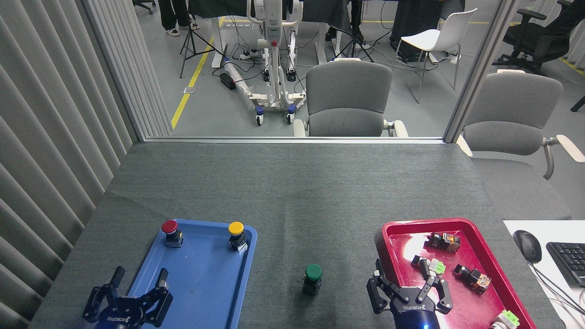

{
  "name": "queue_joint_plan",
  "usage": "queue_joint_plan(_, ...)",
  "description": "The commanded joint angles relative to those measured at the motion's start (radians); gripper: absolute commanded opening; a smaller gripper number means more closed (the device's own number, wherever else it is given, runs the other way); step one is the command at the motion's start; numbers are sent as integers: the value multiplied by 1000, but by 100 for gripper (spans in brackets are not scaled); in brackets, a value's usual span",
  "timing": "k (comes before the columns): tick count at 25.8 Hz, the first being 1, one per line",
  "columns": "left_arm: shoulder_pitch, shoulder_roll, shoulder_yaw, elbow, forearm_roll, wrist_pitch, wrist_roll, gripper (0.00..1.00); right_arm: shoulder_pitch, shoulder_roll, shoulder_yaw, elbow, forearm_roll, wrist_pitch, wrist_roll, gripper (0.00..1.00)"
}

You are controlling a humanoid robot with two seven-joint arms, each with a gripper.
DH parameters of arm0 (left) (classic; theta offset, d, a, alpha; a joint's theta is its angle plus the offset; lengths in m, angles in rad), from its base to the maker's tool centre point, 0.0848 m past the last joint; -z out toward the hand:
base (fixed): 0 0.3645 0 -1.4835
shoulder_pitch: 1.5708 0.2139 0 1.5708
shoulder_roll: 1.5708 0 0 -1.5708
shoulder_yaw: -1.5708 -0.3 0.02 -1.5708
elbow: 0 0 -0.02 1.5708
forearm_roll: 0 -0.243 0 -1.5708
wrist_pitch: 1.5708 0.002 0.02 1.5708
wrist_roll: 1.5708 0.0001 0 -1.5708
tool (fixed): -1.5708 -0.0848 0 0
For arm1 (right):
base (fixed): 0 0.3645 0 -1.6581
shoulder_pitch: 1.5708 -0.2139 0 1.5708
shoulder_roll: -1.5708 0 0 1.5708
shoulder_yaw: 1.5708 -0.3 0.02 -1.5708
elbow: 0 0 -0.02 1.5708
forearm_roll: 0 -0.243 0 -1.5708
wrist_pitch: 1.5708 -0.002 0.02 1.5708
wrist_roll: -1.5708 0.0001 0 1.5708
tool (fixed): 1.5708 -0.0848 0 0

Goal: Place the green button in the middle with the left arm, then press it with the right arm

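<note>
Two black multi-fingered grippers are showing at the near edge, each with white ROBOTIQ lettering on its blocky body. On the left gripper (132, 292) the jointed jaws are standing spread apart, holding nothing, over the near left corner of the blue tray (201, 292). On the right gripper (409, 290) the jaws are likewise splayed and empty, with a small blue light glowing on the body, over the near left rim of the red tray (496, 269). Between the two trays, the green button (313, 278) is standing upright on the middle (292, 201) of the desk, a bare stretch of dark grey, felt-like cloth; its round dark-green mushroom cap is sitting on a blocky black base, apart from both grippers. In the blue tray, a smooth rounded rectangle, a red-capped button (170, 232) and a yellow-capped button (236, 235) are standing at the far end. In the glossy red tray, several small switch blocks (470, 276) are lying scattered.
</note>
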Motion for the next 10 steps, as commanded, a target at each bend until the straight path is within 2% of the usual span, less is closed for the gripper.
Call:
queue_joint_plan(1,-2,-1,0,0,-1,-1,-3,100,2,-1,-1,0,0,1,0,100)
queue_joint_plan(10,-8,-1,1,0,-2,2,-3,100,3,-1,-1,-2,-2,0,0,100)
